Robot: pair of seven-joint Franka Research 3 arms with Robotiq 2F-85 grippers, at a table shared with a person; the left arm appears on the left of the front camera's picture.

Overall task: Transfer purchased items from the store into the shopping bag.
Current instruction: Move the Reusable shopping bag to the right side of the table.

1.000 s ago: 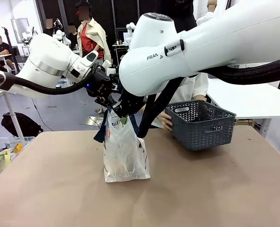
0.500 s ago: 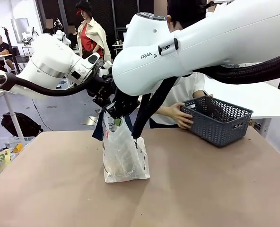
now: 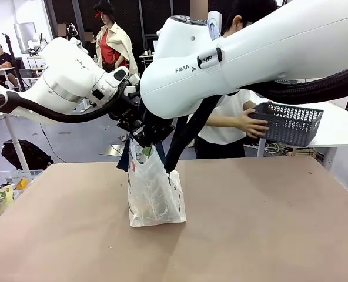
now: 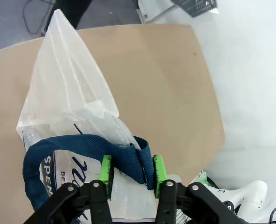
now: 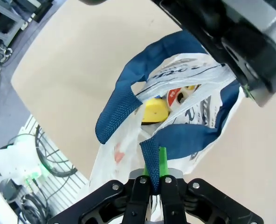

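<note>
Now basket (image 3: pixel 288 122) lifted off table, farther right; bag (image 3: pixel 155 194) unmoved.

The store (image 3: pixel 288 122), a dark grey lattice basket, has left the table (image 3: pixel 268 235): a second ago it rested near the table's far right edge under the person's hand (image 3: pixel 251 123), half a second ago it was lifted and tilted further right, and now it is held up beyond the far right corner, over a white table behind. The person has straightened and stepped right with it. The left gripper (image 4: pixel 131 170) now pinches a blue strap handle (image 4: pixel 128 156) between its green pads
</note>
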